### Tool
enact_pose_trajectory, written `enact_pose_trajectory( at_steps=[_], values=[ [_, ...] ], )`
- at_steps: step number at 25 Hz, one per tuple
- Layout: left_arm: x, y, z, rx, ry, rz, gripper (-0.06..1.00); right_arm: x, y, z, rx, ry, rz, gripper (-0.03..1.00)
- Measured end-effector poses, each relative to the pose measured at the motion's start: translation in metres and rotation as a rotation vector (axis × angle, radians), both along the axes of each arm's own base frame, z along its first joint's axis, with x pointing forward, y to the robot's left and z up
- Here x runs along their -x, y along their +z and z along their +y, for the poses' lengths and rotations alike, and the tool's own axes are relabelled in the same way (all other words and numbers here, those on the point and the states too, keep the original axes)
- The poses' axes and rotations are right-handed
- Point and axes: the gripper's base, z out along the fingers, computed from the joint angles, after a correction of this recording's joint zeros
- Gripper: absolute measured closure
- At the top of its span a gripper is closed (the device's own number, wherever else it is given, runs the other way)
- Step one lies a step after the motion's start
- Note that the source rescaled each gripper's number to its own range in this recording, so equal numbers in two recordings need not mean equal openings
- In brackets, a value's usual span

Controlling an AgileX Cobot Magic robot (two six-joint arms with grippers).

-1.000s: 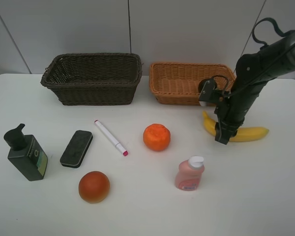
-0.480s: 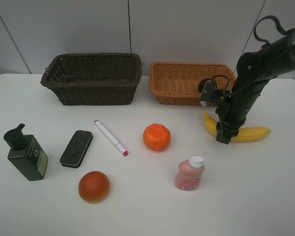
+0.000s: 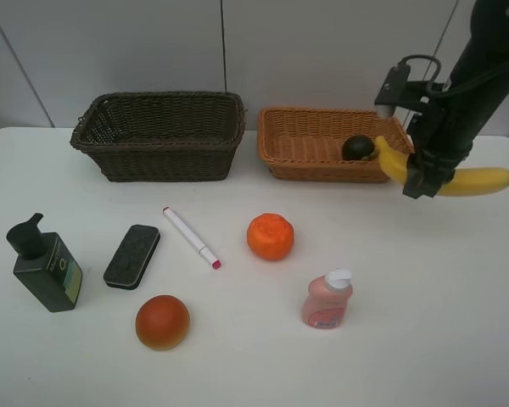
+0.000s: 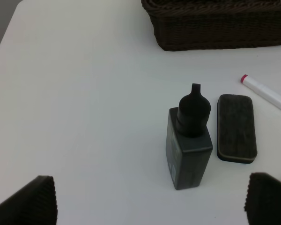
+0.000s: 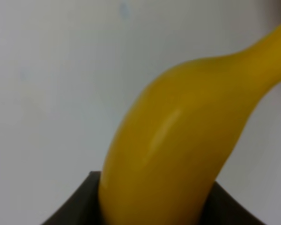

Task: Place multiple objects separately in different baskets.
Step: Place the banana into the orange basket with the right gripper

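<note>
My right gripper (image 3: 419, 181) is shut on the yellow banana (image 3: 485, 179) and holds it in the air just right of the light orange-tan basket (image 3: 305, 166). The banana (image 5: 178, 150) fills the right wrist view. A dark green round fruit (image 3: 357, 148) lies in that basket. The dark brown basket (image 3: 159, 158) at back left looks empty. On the table lie a tangerine (image 3: 270, 236), a red-orange ball fruit (image 3: 162, 322), a pink bottle (image 3: 327, 299), a white marker (image 3: 191, 237), a black eraser (image 3: 132, 255) and a dark green pump bottle (image 3: 47, 264). My left gripper (image 4: 152, 206) is open in the air, with the pump bottle (image 4: 190, 143) ahead of it.
A white wall rises right behind both baskets. In the left wrist view the eraser (image 4: 236, 127) lies beside the pump bottle, with the marker (image 4: 268, 94) and the dark basket (image 4: 215, 28) beyond it. The table's left edge runs well to the left of the pump bottle.
My right gripper has lifted the banana off the table and carried it up and to the right, beside the light basket. The other things have not moved.
</note>
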Motion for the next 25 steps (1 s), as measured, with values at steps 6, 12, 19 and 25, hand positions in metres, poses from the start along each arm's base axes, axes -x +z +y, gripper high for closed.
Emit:
enact_pose_trajectory(
  at_steps=[6,12,19,25],
  values=[
    [0.000,0.000,0.000,0.000,0.000,0.000,-0.06,-0.024,0.058,0.011,0.023,0.050,-0.207,0.83],
    [0.000,0.000,0.000,0.000,0.000,0.000,-0.06,-0.058,0.066,0.026,0.033,0.120,-0.337,0.83],
    [0.000,0.000,0.000,0.000,0.000,0.000,-0.06,-0.108,0.012,0.048,0.015,0.180,-0.364,0.83],
    [0.000,0.000,0.000,0.000,0.000,0.000,-0.06,-0.130,-0.040,0.072,0.003,0.231,-0.338,0.83]
  ],
)
